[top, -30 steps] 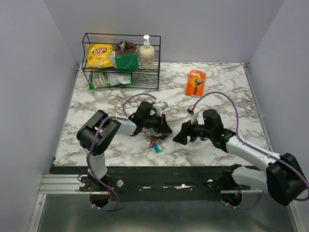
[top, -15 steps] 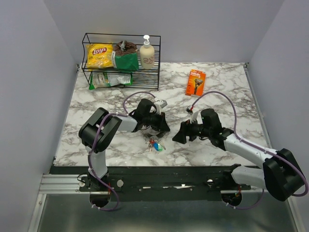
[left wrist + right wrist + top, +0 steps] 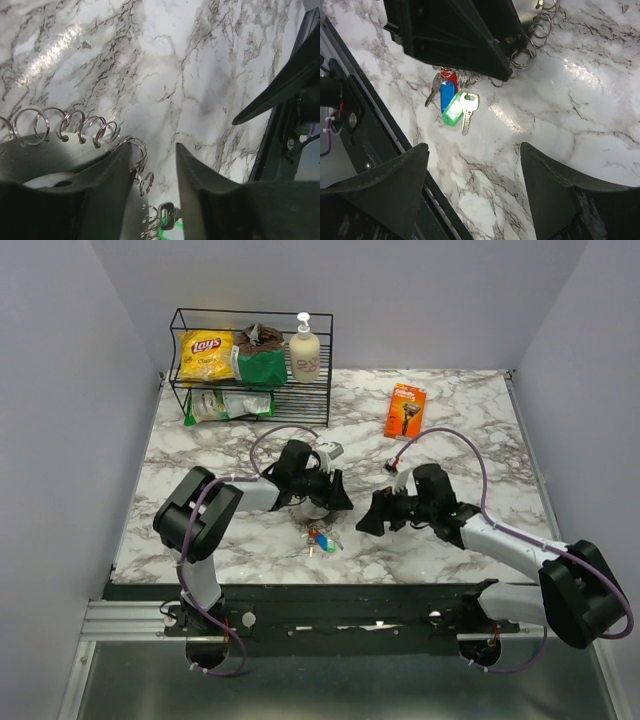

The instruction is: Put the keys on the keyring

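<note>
Keyring (image 3: pixel 75 125): a run of thin, shiny silver wire loops set side by side like a coil, so its edge looks toothed. Keys (image 3: pixel 454 102): small flat metal pieces w/ plastic tags, one red, one blue, one green w/ a white insert. They lie bunched in a fan on the table (image 3: pixel 470 440), which is glossy white marble w/ grey veins & glare spots. My fingers are matte black wedges.

L claw (image 3: pixel 154 152): jaws part-way spread, bare marble showing btwn them, nothing pinched that I can see. In the wrist view the keyring loops curl over the top of one finger (image 3: pixel 100 185), on the view's left. A couple of loops poke into the gap at that finger's inner edge; touching or just beside it, can't tell. One key w/ a green tag sits low in the gap, at the bottom of that view.

R claw (image 3: pixel 473 150): jaws spread wide, empty, only marble btwn. The keys lie ahead of its tips, apart from them, just below the L claw's black body. The keyring loops show at that body's tip, top of view. The key heads point up toward the loops; can't tell if they're threaded on.

Overhead, the keys sit by the L claw, a bit nearer the table's front edge.
</note>
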